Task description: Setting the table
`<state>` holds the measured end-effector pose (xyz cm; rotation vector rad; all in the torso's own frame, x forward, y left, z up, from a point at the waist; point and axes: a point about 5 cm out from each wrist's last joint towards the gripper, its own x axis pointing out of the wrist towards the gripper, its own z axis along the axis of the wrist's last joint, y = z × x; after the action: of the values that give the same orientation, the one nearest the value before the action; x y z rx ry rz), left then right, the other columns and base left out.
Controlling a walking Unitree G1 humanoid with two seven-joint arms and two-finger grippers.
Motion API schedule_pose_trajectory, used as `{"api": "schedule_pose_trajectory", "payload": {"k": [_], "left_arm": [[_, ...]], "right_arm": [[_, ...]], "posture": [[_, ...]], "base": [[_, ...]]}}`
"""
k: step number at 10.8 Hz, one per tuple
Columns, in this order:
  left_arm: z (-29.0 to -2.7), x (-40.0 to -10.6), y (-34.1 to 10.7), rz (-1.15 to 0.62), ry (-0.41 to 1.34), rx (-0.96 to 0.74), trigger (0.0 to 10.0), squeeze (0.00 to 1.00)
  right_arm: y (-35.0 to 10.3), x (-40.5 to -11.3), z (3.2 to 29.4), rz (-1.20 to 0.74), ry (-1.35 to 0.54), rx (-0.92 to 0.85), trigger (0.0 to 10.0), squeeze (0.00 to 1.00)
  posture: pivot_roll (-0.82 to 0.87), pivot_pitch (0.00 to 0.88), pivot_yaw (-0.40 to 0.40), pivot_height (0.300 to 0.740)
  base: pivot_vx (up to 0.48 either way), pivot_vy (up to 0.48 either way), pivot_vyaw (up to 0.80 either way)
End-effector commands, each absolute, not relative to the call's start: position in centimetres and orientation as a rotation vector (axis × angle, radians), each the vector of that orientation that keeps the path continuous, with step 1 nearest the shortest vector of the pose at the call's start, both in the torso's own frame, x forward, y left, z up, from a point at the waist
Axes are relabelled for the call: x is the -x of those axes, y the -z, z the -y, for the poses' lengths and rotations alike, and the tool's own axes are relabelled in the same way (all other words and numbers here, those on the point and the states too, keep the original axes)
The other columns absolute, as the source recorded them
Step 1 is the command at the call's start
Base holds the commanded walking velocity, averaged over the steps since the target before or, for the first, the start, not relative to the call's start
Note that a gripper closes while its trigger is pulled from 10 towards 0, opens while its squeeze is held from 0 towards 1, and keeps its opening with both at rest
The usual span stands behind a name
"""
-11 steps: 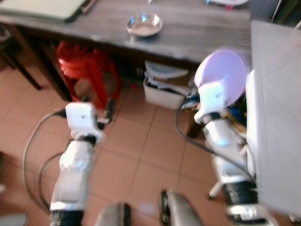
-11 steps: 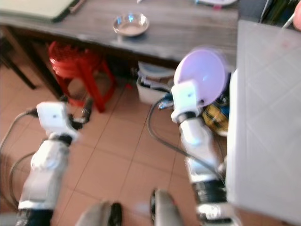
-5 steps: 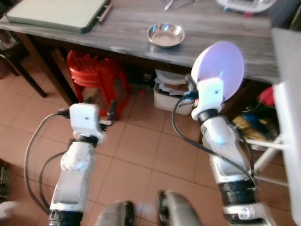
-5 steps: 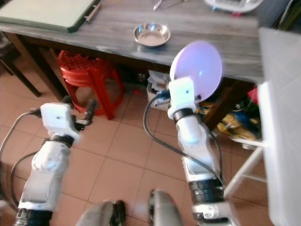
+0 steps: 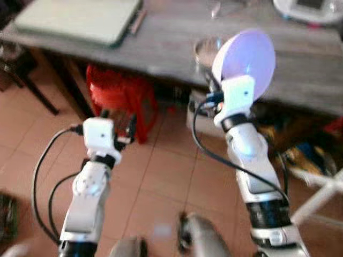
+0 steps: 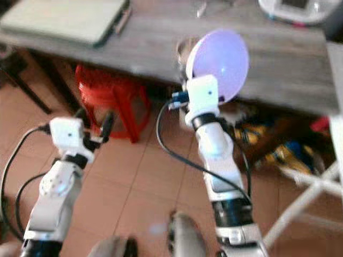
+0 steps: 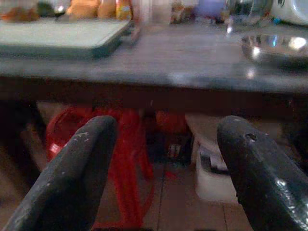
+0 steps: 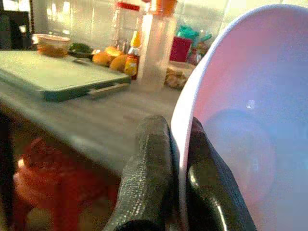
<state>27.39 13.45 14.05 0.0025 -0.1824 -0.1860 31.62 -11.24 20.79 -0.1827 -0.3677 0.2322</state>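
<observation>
While the pale lilac plate (image 5: 245,57) stood on edge in the air, the right end effector (image 8: 179,192) had it pinched by the rim, one black finger (image 8: 149,187) on the back and the other on the hollow face, squeezed tight on it. Seen from the head, the plate was up in front of the near edge of the grey wooden surface (image 5: 161,45), its face turned toward the robot. Just behind the plate, a steel bowl (image 7: 276,47) sat on the surface, partly covered by the plate in the head views. Farther from the plate, toward the robot's left, a green cutting board (image 5: 80,19) lay flat on the surface. Beyond the plate at the back of the surface there were bottles and fruit (image 8: 113,57), blurred. Down below the plate's level, a red plastic stool (image 5: 120,99) stood under the surface on the tiled floor (image 5: 161,182). The left end effector (image 7: 163,178) hung low, well to the left of the plate, fingers spread wide with nothing between them, pointing at the stool and the surface edge.
</observation>
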Motion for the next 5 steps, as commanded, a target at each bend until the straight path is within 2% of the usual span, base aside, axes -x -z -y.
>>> {"api": "schedule_pose_trajectory", "payload": {"k": [1,5], "left_arm": [[-13.14,-27.15,-14.16,0.191,0.211,-0.010,10.0,0.00],[-12.86,-27.05,-14.14,0.195,0.218,0.028,10.0,0.00]], "right_arm": [[-20.79,-31.59,11.58,0.361,-0.223,0.186,10.0,0.00],[-21.22,-31.78,11.21,0.372,-0.238,0.206,10.0,0.00]], "posture": [[-0.04,0.210,-0.002,0.740],[-0.04,0.210,-0.011,0.740]], "base": [[0.480,0.000,0.00],[0.474,0.000,0.00]]}}
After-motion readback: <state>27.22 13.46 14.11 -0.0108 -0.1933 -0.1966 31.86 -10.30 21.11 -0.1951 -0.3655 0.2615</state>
